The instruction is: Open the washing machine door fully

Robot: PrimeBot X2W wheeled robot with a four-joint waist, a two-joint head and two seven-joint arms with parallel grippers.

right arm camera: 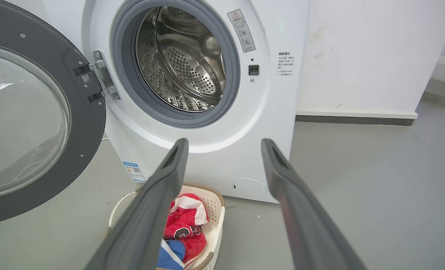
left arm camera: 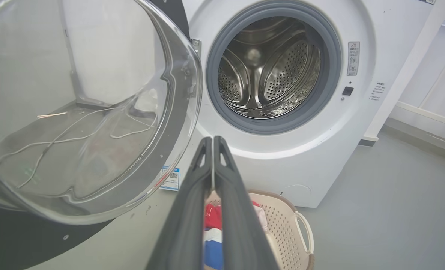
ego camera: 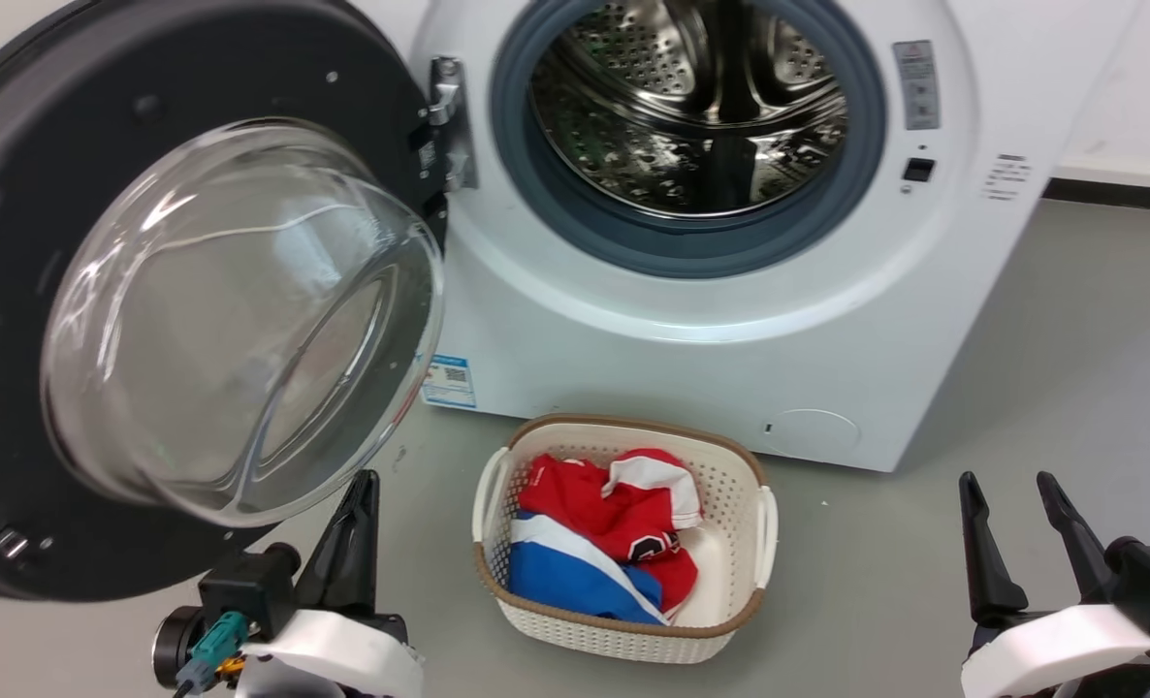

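Flanking the clothes basket (ego camera: 633,423) (before the drum (ego camera: 691,107)): left pincer (ego camera: 367,485) closed, right pincer (ego camera: 1006,482) spread.

We see bright, even, diffuse indoor light. Shadows on the grey floor (ego camera: 924,543) are faint and soft-edged beside the laundry basket (ego camera: 623,425). White glints streak the glass bowl of the washing machine door (ego camera: 245,320), and the steel drum (ego camera: 691,107) shines with reflections. Our wrist views stretch and lean straight edges toward their borders; the head view is slightly soft.
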